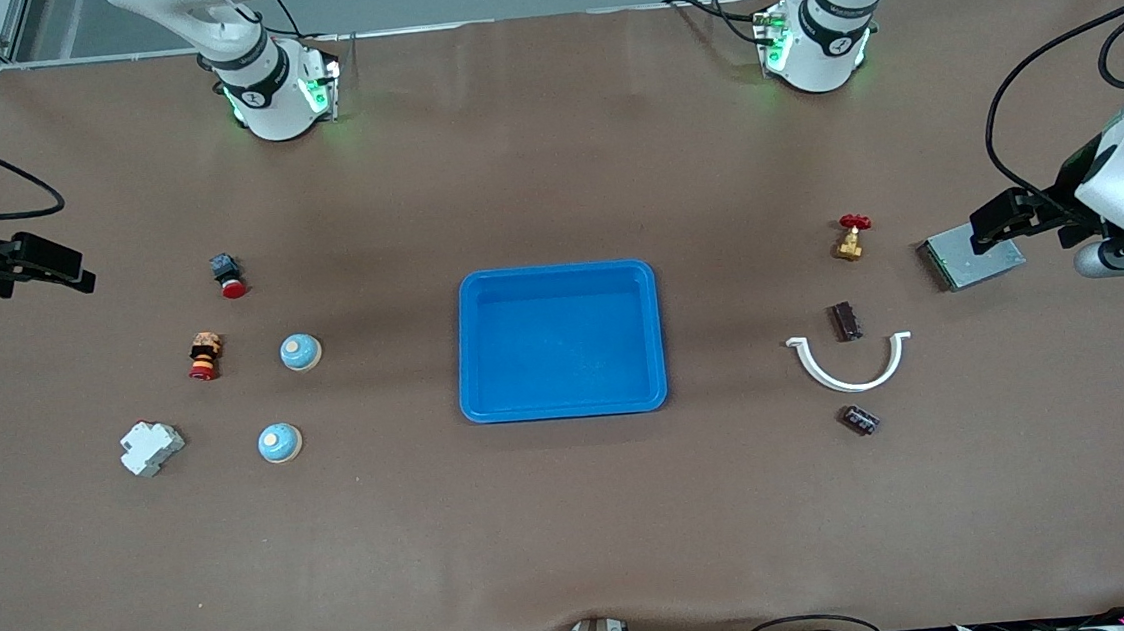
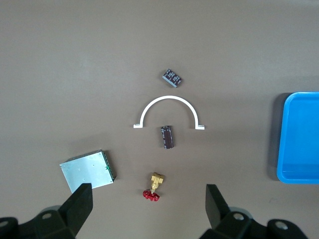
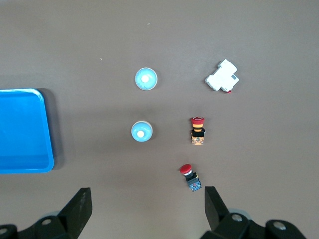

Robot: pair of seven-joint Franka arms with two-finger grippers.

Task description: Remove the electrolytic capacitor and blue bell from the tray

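Two dark capacitors lie toward the left arm's end of the table: one (image 1: 845,321) (image 2: 168,137) just outside a white half-ring's open side, the other (image 1: 859,420) (image 2: 172,77) nearer the front camera. Two light-blue bells (image 1: 300,351) (image 1: 279,442) stand toward the right arm's end, also seen in the right wrist view (image 3: 141,131) (image 3: 146,78). An empty blue tray (image 1: 464,348) sits mid-table. My left gripper (image 1: 1001,221) (image 2: 148,209) hangs open over a metal module, holding nothing. Also open and holding nothing, my right gripper (image 1: 52,267) (image 3: 147,209) hovers over the table at the right arm's end.
A white half-ring clamp (image 1: 850,365), a brass valve with a red handle (image 1: 851,238) and a metal module (image 1: 964,262) lie by the capacitors. Two red push-buttons (image 1: 228,276) (image 1: 205,356) and a white circuit breaker (image 1: 151,448) lie by the bells.
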